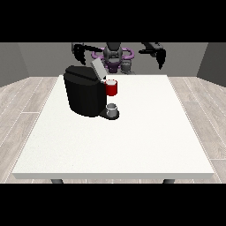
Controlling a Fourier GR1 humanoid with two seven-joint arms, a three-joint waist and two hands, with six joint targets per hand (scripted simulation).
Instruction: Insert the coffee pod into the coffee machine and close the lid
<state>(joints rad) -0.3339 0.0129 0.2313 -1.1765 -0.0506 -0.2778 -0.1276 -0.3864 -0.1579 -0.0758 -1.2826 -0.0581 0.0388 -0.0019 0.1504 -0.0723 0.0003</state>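
A black coffee machine (pixel 84 94) stands on the left half of the white table (pixel 132 141). Its grey lid (pixel 97 69) is tilted up and open. The red pod holder (pixel 111 87) juts out at the machine's front right, with a pale disc showing in its top. A small grey cup (pixel 112 108) sits on the machine's base below it. Both hands are raised above the far edge of the table, away from the machine. The hand at the view's left (pixel 80 52) hangs with fingers pointing down. The hand at the view's right (pixel 161 56) also droops, holding nothing.
The robot's torso (pixel 114 56) is behind the table's far edge. The table's right half and its near part are bare white surface. Wooden floor surrounds the table.
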